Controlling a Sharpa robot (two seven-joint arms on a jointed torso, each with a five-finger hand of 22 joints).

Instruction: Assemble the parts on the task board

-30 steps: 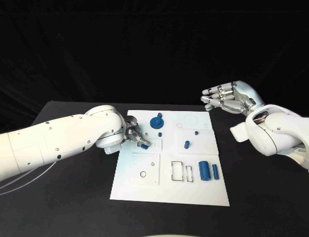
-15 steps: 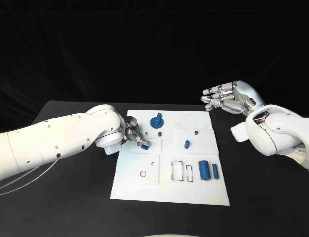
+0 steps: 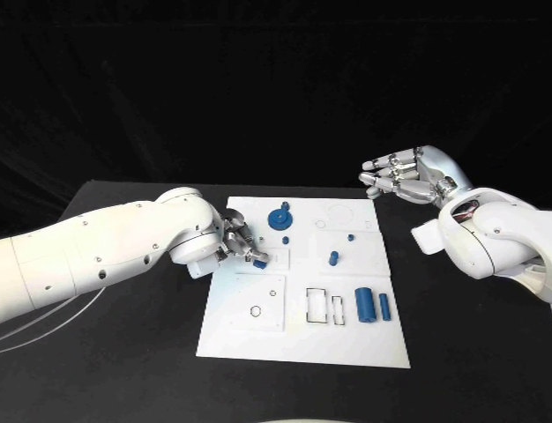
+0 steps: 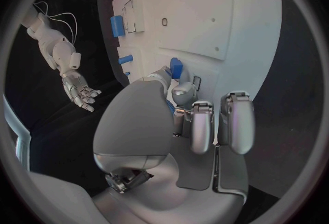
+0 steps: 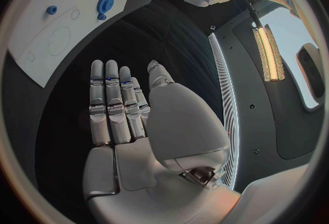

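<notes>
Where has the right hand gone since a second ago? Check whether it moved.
No. The right hand hovers open at the same spot beyond the task board's far right corner.

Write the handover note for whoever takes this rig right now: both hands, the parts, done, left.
Left hand pinches a small blue part at the task board's left edge.
Right hand is open and holds nothing, raised beyond the board's far right corner.
Blue gear lies at the board's far side; two blue cylinders lie at its right side.
Done: cannot tell.
Left: place the held part, then the loose ones.
</notes>
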